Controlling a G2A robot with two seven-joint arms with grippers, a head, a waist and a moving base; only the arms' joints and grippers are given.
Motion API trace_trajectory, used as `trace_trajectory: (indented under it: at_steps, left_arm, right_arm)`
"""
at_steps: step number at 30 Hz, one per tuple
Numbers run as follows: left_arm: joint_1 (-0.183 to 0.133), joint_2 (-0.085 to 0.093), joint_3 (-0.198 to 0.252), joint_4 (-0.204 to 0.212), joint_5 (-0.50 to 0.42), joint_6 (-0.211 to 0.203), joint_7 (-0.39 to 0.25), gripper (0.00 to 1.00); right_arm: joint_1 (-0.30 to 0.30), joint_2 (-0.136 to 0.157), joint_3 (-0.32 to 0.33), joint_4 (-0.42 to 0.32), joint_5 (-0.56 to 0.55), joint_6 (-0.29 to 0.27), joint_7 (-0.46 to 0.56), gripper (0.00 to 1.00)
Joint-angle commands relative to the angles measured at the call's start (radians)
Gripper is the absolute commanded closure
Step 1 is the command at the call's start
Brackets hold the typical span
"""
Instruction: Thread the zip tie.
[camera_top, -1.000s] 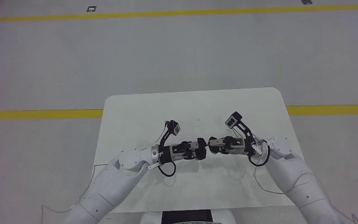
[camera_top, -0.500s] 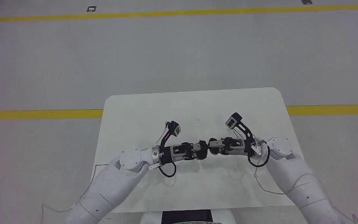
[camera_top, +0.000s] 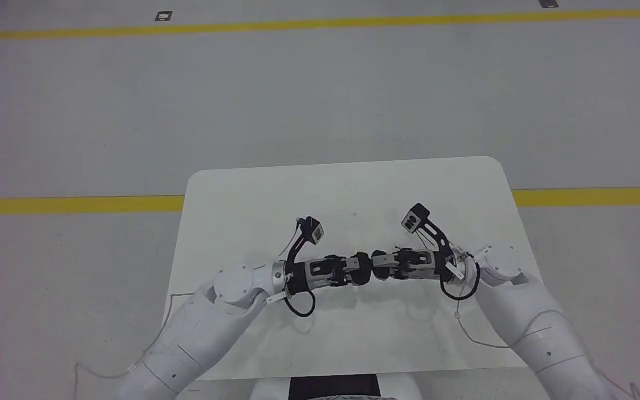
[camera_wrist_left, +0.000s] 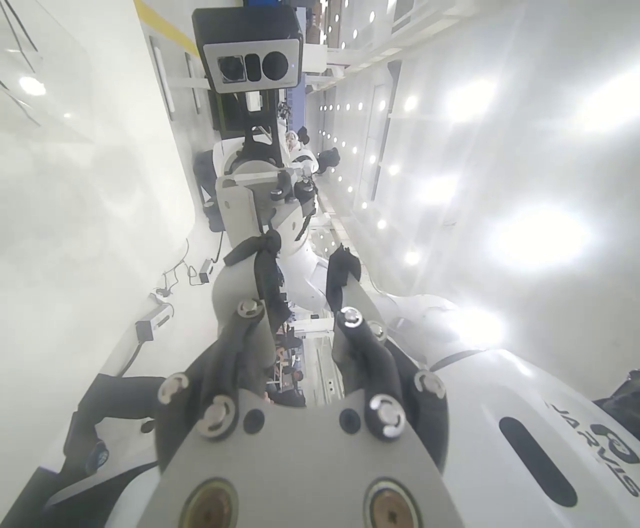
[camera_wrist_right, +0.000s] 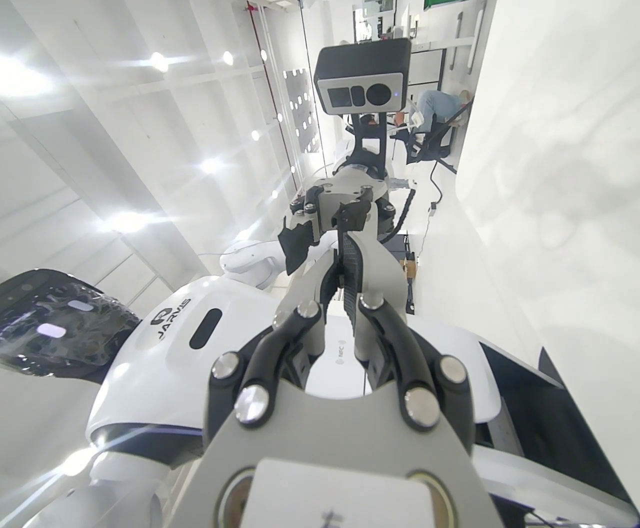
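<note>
Both arms meet tip to tip above the middle of the white table (camera_top: 300, 200). My right gripper (camera_top: 381, 263) is shut; in the right wrist view its fingers (camera_wrist_right: 367, 260) pinch a thin dark strip, apparently the zip tie (camera_wrist_right: 342, 247). My left gripper (camera_top: 362, 266) faces it, almost touching. In the left wrist view the left gripper (camera_wrist_left: 305, 257) stands open, with a clear gap between its black fingertips (camera_wrist_left: 342, 267) and nothing gripped. From the right wrist view, the left gripper (camera_wrist_right: 322, 225) sits just beyond the right fingertips. The rest of the zip tie is too thin to make out.
The table surface (camera_top: 440, 190) around the arms is bare white. Grey floor with yellow lines (camera_top: 320, 22) surrounds it. Each wrist carries a small black camera box (camera_top: 311, 229), raised above the grippers.
The two grippers have drawn slightly closer together, closing the small gap between their tips. Both wrists have shifted a little toward the table's near edge.
</note>
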Motion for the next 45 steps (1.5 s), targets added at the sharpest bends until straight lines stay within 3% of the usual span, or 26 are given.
trace_trajectory:
  at_steps: [1, 12, 31, 45]
  left_arm:
    - [0.000, 0.001, 0.001, 0.001, 0.000, 0.002, 0.002, 0.80]
    - [-0.002, 0.003, 0.004, 0.004, -0.004, 0.002, 0.011, 0.87]
    - [-0.007, 0.006, 0.014, 0.010, -0.010, 0.004, 0.018, 0.89]
    - [-0.017, 0.007, 0.024, 0.020, -0.016, 0.004, 0.015, 0.98]
  right_arm:
    - [0.000, 0.000, 0.000, 0.000, 0.000, -0.001, 0.000, 1.00]
    - [0.000, 0.000, 0.000, 0.000, 0.003, -0.009, 0.000, 1.00]
    - [0.000, 0.000, -0.001, -0.003, 0.000, -0.020, 0.015, 1.00]
    - [-0.001, 0.000, 0.001, -0.004, 0.004, -0.026, 0.011, 1.00]
